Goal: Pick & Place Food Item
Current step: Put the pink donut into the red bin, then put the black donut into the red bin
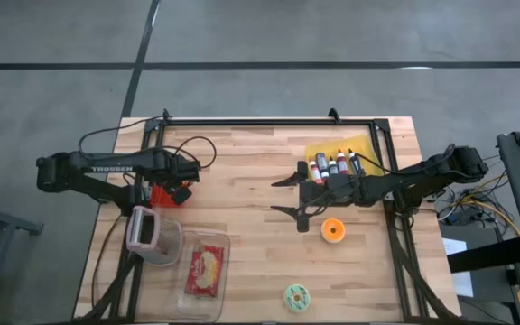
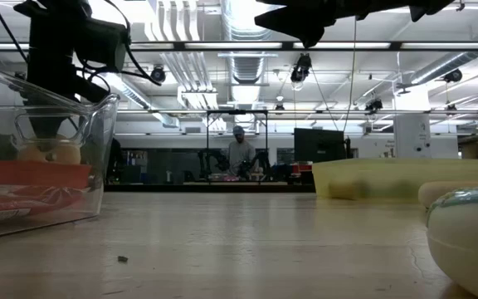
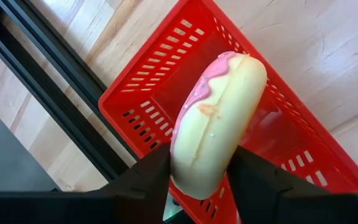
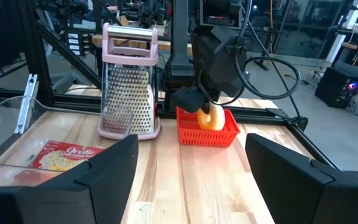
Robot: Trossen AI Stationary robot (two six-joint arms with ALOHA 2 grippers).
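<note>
A pink-frosted doughnut (image 3: 219, 118) stands on edge between the fingers of my left gripper (image 3: 197, 174), just over a small red basket (image 3: 166, 81) at the table's left (image 1: 165, 192). The right wrist view shows the doughnut (image 4: 212, 117) inside the basket (image 4: 207, 129) under that gripper. My right gripper (image 1: 287, 196) is open and empty over the table's middle. An orange doughnut (image 1: 333, 229) and a green-frosted doughnut (image 1: 296, 295) lie flat on the table. My left gripper pinches the pink doughnut by its two flat faces (image 3: 185, 155) between its two fingers, coming from above and pointing down. The doughnut stands on edge, its lower part inside the red basket; whether it rests on the basket's floor cannot be told.
A pink-framed grater (image 1: 143, 230) and a clear tub with a popcorn packet (image 1: 204, 271) sit at the near left. A yellow tray with several bottles (image 1: 337, 162) sits at the far right. A black frame (image 1: 269, 122) runs along the table's far edge.
</note>
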